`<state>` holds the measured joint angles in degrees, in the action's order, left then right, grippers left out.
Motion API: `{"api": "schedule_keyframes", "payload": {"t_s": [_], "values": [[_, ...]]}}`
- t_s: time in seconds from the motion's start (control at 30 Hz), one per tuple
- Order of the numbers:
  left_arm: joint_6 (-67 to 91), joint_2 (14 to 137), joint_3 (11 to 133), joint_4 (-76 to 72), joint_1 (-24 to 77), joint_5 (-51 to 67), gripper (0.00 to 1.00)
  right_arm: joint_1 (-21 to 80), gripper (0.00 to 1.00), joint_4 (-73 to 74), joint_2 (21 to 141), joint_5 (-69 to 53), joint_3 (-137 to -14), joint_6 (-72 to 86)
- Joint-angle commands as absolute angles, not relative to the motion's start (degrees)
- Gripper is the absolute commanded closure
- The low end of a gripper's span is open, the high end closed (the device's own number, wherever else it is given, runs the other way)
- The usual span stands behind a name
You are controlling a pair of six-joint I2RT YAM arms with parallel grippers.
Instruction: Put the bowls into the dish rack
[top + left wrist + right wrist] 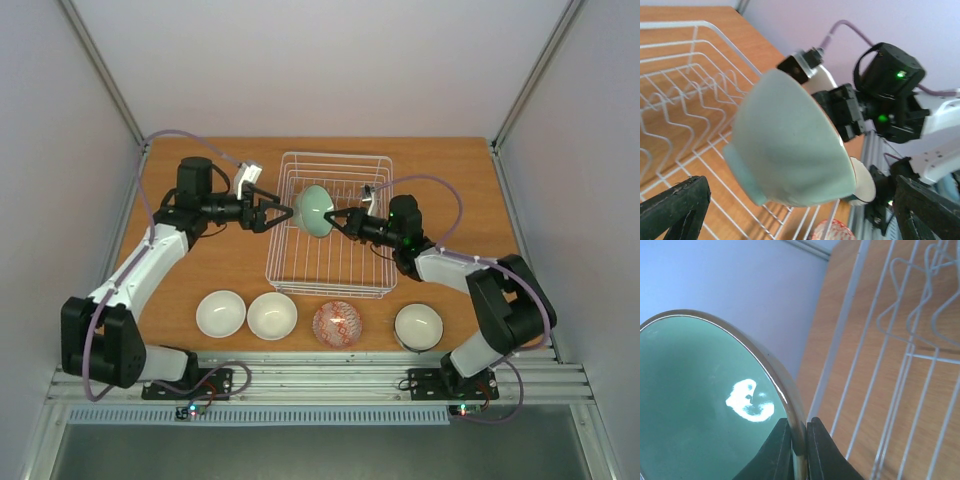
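Right wrist shows the right gripper (799, 429) pinching the green bowl (700, 405) by its rim; overhead, the left gripper (283, 214) gapes empty, four bowls (272, 315) line the table (230, 265), one dish rack (330, 272).

Four bowls (272, 316) before the dish rack (300, 272)

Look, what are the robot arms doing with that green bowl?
The right claw pinches the rim of the green bowl and holds it on edge over the white dish rack. The left claw is wide open beside the bowl, not gripping it. Four more bowls sit on the table in front of the rack: three white bowls and a red patterned bowl.
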<state>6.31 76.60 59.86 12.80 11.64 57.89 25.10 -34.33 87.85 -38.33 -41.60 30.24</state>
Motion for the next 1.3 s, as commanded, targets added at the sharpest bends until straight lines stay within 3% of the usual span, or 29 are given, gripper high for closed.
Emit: {"api": "schedule_keyframes", "payload": {"t_s": [0.0, 0.47, 0.77, 1.07, 1.27], "values": [[9.3, 79.4, 59.8, 9.4, 11.4, 67.7, 0.01, 24.0, 0.99, -58.2, 90.9, -46.0, -41.1, 40.9], [9.9, 83.4, 59.8, 9.1, 12.8, 67.7, 0.01, 24.4, 0.99, -60.2, 93.6, -46.7, -41.2, 41.3], [11.5, 78.8, 59.0, 7.0, 12.9, 66.8, 0.01, 28.4, 0.99, -42.2, 89.0, -42.5, -43.2, 29.7], [10.9, 81.6, 58.8, 7.6, 13.3, 67.1, 0.01, 29.2, 0.99, -42.8, 89.0, -42.3, -43.7, 30.1], [5.8, 83.6, 61.3, 15.5, 14.7, 65.2, 0.01, 29.3, 0.99, -42.2, 87.5, -41.2, -42.9, 29.3]]}}
